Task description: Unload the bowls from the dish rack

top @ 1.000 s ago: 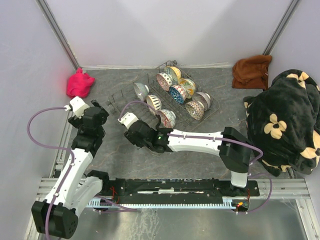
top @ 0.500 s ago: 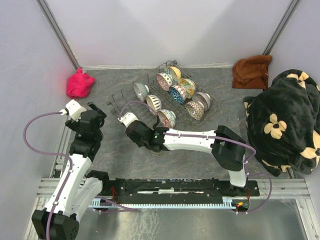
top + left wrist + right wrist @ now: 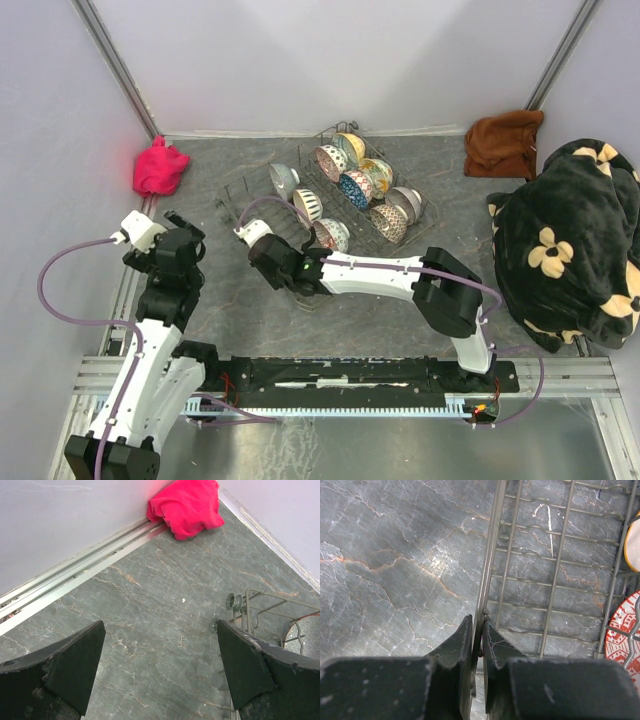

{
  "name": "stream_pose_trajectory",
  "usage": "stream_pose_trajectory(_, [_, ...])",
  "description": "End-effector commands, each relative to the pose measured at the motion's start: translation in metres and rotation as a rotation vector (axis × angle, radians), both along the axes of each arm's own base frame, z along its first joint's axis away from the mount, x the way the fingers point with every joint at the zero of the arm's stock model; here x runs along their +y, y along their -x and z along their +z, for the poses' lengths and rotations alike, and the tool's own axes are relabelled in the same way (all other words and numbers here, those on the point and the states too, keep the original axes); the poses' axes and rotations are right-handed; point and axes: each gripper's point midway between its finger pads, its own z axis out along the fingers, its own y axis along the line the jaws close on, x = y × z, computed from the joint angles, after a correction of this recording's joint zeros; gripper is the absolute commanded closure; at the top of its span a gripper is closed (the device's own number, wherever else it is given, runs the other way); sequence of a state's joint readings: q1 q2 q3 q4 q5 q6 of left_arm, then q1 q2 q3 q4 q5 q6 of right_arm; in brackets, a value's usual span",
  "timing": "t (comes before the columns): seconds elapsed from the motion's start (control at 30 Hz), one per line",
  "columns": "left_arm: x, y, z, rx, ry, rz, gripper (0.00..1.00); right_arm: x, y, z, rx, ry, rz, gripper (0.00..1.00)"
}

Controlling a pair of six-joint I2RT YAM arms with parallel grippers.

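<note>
Wire rack [image 3: 488,570] edge pinched between right claw [image 3: 476,623] fingers, clamped tight. Bowls [image 3: 355,187], nine-ish, all sitting in rack just right of that claw. Zero unloaded, whole job left imo. Left claw [image 3: 160,630] gaping wide, holding nothing, bare tabletop [image 3: 150,590] under it.

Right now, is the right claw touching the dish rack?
Touching. The right wrist view shows the right claw shut on the dish rack, pinching its edge wire.
</note>
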State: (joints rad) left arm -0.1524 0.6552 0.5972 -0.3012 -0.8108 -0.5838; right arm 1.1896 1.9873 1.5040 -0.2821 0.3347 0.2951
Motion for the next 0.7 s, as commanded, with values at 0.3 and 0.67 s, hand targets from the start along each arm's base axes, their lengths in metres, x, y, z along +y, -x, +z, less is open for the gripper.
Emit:
stream_pose_trajectory(0.3, [0.020,0.011,0.006,-0.048,0.004,0.129,0.01,0.064,0.027,0.019,0.007,-0.123,0.239,0.99])
stream_pose_trajectory(0.67, [0.028,0.010,-0.002,-0.027,0.007,0.156,0.01,0.100,0.069,0.025,0.019,-0.180,0.378,0.99])
